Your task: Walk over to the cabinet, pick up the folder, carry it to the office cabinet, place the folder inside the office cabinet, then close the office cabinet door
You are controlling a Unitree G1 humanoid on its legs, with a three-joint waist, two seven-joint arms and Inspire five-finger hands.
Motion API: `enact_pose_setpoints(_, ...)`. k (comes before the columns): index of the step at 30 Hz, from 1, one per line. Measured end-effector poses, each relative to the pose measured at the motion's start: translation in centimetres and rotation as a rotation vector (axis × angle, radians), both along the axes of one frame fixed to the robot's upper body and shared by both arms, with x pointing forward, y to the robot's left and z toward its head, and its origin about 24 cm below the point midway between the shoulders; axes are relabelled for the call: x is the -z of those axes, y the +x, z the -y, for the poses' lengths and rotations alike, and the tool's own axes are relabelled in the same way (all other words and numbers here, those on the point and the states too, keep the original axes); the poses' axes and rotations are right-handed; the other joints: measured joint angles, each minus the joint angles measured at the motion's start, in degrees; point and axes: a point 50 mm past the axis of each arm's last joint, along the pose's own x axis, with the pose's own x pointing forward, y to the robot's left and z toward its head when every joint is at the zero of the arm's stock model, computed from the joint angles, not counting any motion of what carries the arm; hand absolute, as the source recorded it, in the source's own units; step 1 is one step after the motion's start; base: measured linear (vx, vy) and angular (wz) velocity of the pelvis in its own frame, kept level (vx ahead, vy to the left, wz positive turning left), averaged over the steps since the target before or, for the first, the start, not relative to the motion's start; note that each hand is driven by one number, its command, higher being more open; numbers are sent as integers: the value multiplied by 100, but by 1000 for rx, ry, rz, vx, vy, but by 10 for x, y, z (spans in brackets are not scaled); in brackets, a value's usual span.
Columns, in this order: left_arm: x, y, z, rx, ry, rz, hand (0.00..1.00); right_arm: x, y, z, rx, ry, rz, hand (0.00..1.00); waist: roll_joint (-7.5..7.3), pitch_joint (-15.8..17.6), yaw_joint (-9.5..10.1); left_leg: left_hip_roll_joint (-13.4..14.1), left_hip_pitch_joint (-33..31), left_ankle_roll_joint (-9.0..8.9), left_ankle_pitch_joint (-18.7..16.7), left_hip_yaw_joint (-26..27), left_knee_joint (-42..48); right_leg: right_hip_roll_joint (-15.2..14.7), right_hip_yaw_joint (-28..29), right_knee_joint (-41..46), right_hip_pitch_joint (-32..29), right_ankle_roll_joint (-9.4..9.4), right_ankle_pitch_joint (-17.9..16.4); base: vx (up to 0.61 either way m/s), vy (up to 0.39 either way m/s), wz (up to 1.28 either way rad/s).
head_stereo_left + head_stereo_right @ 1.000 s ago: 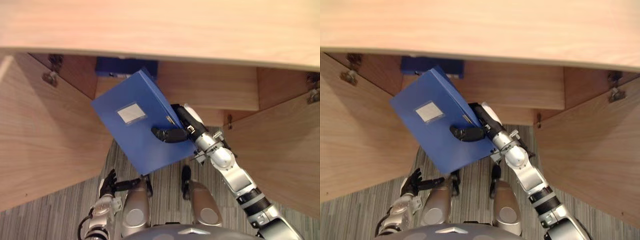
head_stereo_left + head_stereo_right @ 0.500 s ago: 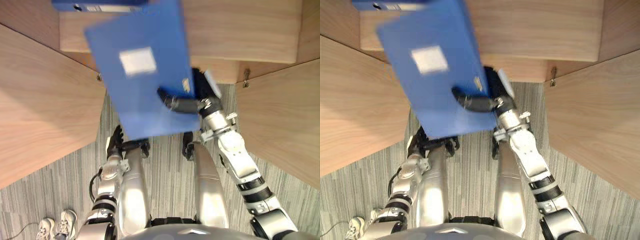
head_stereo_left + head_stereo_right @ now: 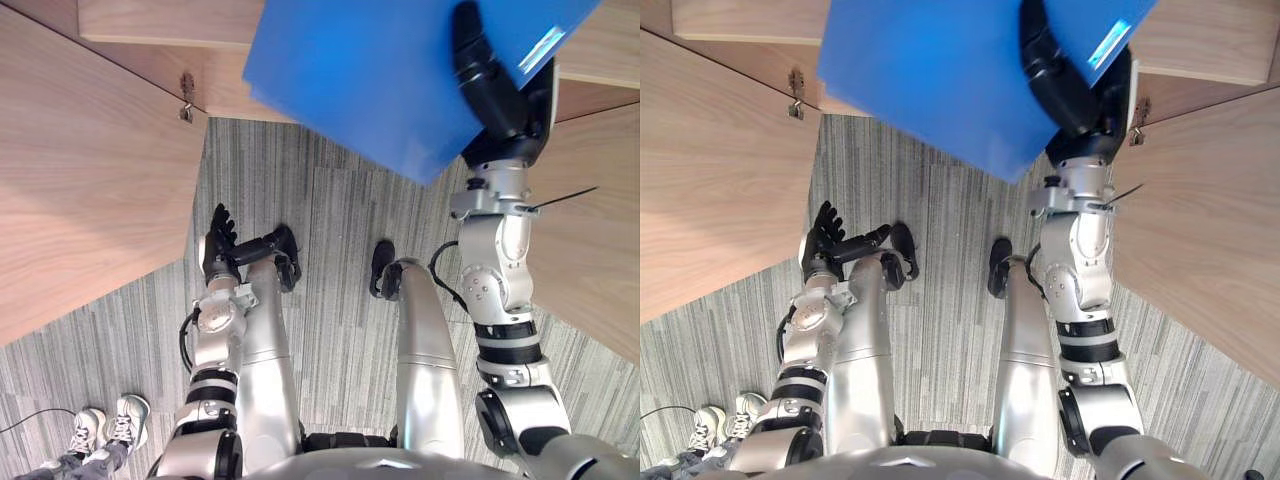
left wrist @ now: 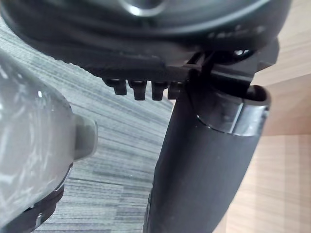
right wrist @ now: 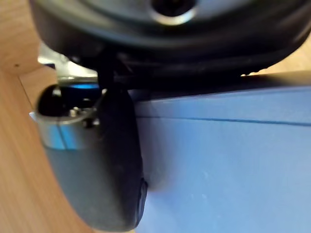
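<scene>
While the right hand (image 3: 485, 75) clamps the blue folder (image 3: 370, 80), thumb across its cover, probably to steady it, high between the open cabinet doors (image 3: 80, 200), the left hand (image 3: 218, 240) hangs low; its fingers are loose, seemingly unneeded.

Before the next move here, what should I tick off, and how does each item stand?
1. Grip: ok. The right hand clamps its thumb over the blue folder, which is held up high.
2. Spare hand: ok. The left hand hangs open, holding nothing.
3. Way in: ok. The left door and right door both stand swung out.
4. Room inside: cannot tell. The blue folder blocks the view into the cabinet.
5. Bystander clearance: cannot tell. A person's shoes stand on the carpet at the robot's left.
</scene>
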Motion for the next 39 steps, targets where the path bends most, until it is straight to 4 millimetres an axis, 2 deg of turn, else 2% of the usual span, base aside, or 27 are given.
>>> enact_pose_setpoints(9, -7, 2, -5, -32, -3, 29, 100, -34, 17, 14, -67, 266, 69, 0, 0, 0, 8, 45, -219, 9, -19, -2, 162, 24, 34, 153, -236, 7, -4, -42, 66, -2)
enact_pose_setpoints(14, -8, 3, -7, -58, -35, 39, 100, -57, 36, 14, -117, 389, 46, 0, 0, 0, 14, 52, -290, 8, -19, -25, 156, 34, 13, 135, -290, 7, -5, 1, 88, 0)
enact_pose_setpoints(19, -11, 5, -6, -68, -49, 49, 100, -78, 45, 12, -161, 486, 51, 0, 1, -1, 37, 40, -391, 10, -14, -45, 135, 20, -20, 108, -366, 8, -5, -5, 107, 2)
enact_pose_setpoints(26, -10, 6, -2, -62, -77, 50, 100, -93, 54, 15, -180, 585, 24, 0, 6, -4, 49, -54, -398, 2, 46, -52, 23, -69, -59, 90, -382, -7, -23, -7, 95, 8)
enact_pose_setpoints(36, -10, 8, 9, -34, -70, 49, 100, -115, 53, 43, -133, 828, 48, 0, 59, -35, 113, -252, -490, -29, 247, -165, -257, -235, -213, 19, -430, -42, -45, -19, 75, 13)
enact_pose_setpoints(37, -10, 8, 10, -31, -70, 48, 100, -116, 52, 46, -129, 840, 53, 100, 65, -38, 115, -273, -495, -38, 267, -178, -289, -254, -231, 5, -430, -44, -46, -14, 76, 20)
enact_pose_setpoints(39, -10, 8, 11, -34, -79, 48, 100, -121, 49, 51, -132, 912, 73, 100, 78, -48, 128, -298, -510, -50, 306, -204, -360, -269, -268, -45, -430, -47, -44, -8, 68, 11)
